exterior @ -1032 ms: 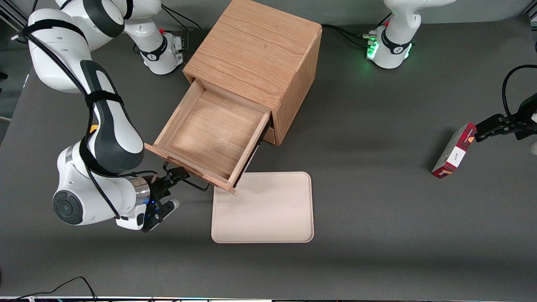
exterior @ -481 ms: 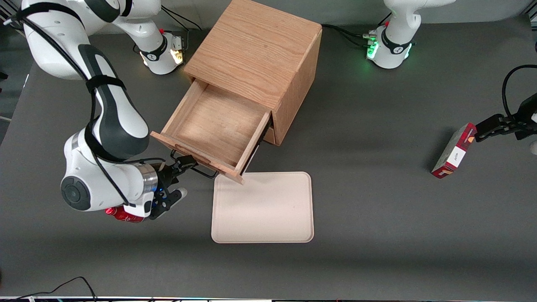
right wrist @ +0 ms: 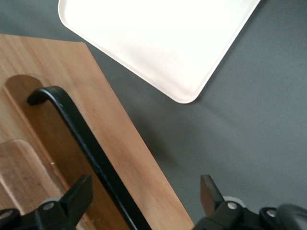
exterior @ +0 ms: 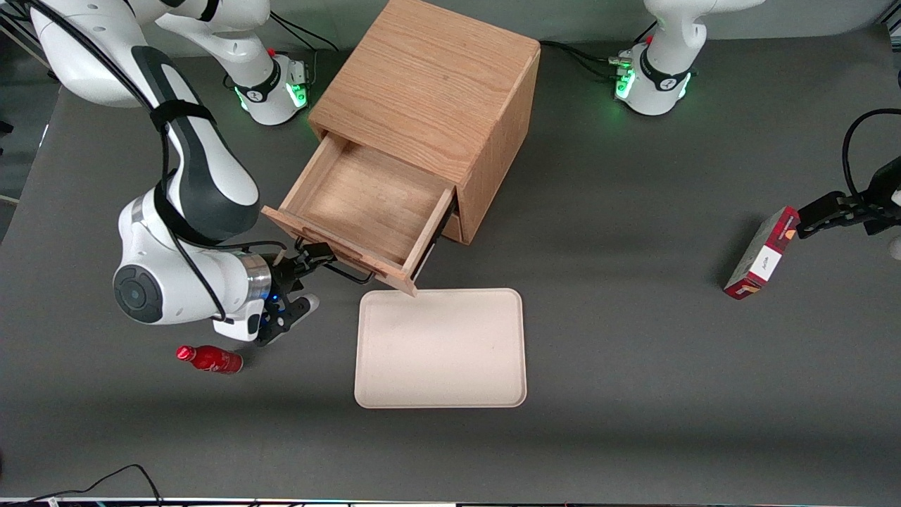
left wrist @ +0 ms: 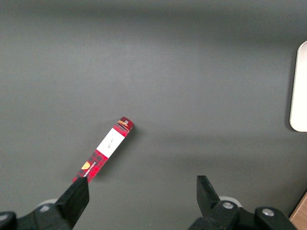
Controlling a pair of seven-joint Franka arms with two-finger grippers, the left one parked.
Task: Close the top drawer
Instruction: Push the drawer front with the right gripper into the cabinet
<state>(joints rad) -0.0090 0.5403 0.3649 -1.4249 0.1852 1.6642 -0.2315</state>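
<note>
The top drawer [exterior: 366, 211] of the oak cabinet [exterior: 429, 84] stands partly pulled out, its flat front [exterior: 338, 255] facing the front camera at an angle and its wooden interior bare. The black wire handle [exterior: 345, 271] runs along that front.

The gripper [exterior: 310, 278] sits directly in front of the drawer front, at the handle end toward the working arm's end of the bench [exterior: 633, 366]. Its jaws are apart. In the right wrist view, one finger [right wrist: 76, 196] lies against the drawer front beside the handle [right wrist: 86, 148], and the other finger [right wrist: 211, 191] hangs over bare bench surface past the drawer's edge. Nothing is held between them.

A cream tray [exterior: 440, 348] lies flat on the bench, nearer the front camera than the drawer; the drawer's front corner overhangs the tray's rim. A red bottle [exterior: 209, 358] lies on its side on the bench, nearer the front camera than the gripper and apart from it. A red box [exterior: 761, 253] stands tilted toward the parked arm's end of the bench, well apart from the cabinet.
</note>
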